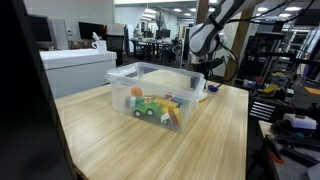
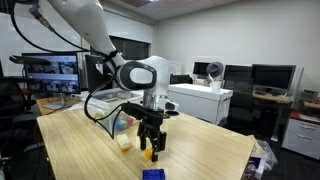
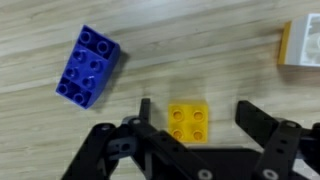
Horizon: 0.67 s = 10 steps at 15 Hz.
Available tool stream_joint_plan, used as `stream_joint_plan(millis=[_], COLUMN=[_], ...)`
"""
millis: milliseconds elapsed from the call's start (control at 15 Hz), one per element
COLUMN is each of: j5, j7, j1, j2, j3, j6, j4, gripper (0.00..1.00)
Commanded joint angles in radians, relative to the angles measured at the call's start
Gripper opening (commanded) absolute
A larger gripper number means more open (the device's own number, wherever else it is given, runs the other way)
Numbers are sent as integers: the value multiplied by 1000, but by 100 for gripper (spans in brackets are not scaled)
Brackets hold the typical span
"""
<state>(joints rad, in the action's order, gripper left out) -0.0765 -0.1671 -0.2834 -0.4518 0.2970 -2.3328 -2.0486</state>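
Gripper (image 3: 198, 112) points straight down off the bent arm (image 2: 90, 28), fingers apart astride yellow brick (image 3: 189, 122) on table (image 3: 180, 40), with a gap on each side. Blue brick (image 3: 88, 65) lies near. Clear bin (image 1: 120, 80) holds mixed toys (image 1: 150, 106).

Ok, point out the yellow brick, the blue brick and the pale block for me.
yellow brick (image 3: 189, 121): wrist view, middle of its studded top, between the open jaws.
blue brick (image 3: 88, 65): wrist view, centre of its studded top.
pale block (image 3: 303, 45): wrist view, its visible face at the picture's right edge.
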Motion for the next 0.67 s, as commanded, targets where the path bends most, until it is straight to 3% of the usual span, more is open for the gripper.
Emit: stream_joint_plan(millis=[0,533,600], j5=[-37,-40,-57], j7=[41,55,61], j1=[-5,-3,-2], j2=[-12,35,36], j3=[-2,-2,7], j6=[3,27,24], j4=[31,73,53], gripper=[56,1,0])
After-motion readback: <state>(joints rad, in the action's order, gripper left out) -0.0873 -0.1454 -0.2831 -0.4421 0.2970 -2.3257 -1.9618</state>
